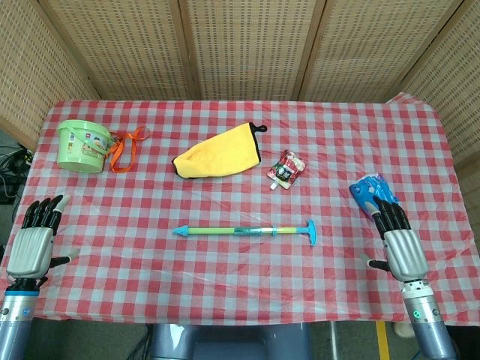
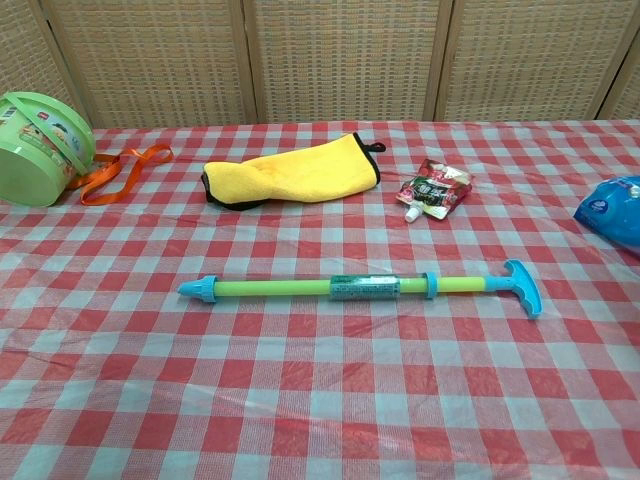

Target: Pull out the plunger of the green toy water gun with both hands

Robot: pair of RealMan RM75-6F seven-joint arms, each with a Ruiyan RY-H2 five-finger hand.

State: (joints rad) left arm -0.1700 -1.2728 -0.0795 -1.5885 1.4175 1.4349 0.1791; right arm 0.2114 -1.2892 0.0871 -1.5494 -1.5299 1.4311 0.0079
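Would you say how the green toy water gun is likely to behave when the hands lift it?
The green toy water gun looks like a thin plastic tube, so probably light and stiff. Its round barrel might roll, though the T-handle should check that.

Counter w/ red-white checked cloth. Centre: green toy water gun lying flat, nozzle left, T-handle right. Far left: green bucket w/ orange ribbon beside it. Far centre: yellow cloth. Right of cloth: small red pouch. Right edge: blue packet.
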